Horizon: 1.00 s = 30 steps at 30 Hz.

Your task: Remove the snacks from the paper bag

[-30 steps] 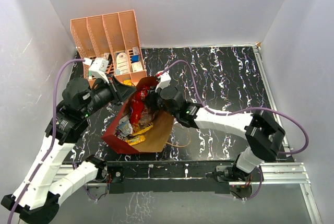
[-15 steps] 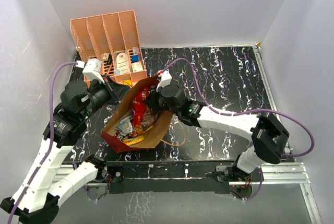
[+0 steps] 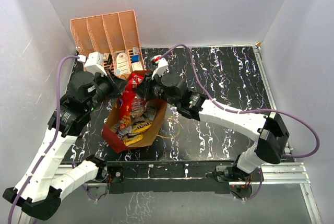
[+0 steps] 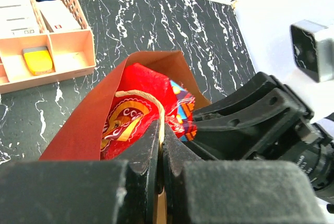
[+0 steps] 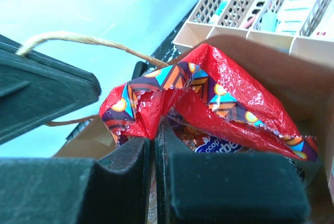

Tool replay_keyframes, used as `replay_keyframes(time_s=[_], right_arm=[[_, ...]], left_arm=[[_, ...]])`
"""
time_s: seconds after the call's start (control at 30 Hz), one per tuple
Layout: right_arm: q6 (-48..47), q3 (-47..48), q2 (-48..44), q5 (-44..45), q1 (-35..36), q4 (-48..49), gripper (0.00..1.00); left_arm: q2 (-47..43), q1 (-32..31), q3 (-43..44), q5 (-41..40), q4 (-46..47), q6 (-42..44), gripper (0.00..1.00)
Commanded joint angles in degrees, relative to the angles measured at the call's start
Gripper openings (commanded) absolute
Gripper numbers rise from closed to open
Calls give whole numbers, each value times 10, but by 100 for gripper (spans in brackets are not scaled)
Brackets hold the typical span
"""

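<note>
now r gripper (image 5: 154, 132) pinches sweets bag (image 5: 229, 98), l gripper (image 4: 162, 136) paper bag (image 4: 86, 130); rack (image 3: 112, 28) behind.

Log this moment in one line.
left claw: shut on paper bag handle | right claw: shut on sweets bag | small packets: inside paper bag

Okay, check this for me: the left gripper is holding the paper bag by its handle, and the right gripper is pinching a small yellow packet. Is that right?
One part is off. The right gripper is shut on the crinkled top edge of the large red sweets bag, as the right wrist view shows. The rest stands: the left gripper holds the paper bag by its handle.
</note>
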Motion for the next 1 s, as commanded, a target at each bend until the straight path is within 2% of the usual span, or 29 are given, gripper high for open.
replay_keyframes(time_s=[0.0,0.57,0.73,0.97], right_arm=[[-4,70,-59,-1,0,131,7],[-143,54,-244,123,0,106,7],[-240,34,-307,206,0,92,7],[-290,-42,-387,326,0,92,7]], left_arm=[[-9,-1,28,-18,9,2,0],[-6,-1,41,-66,-31,21,0],[-10,-1,36,-74,-29,19,0],[3,-1,44,-73,-27,21,0]])
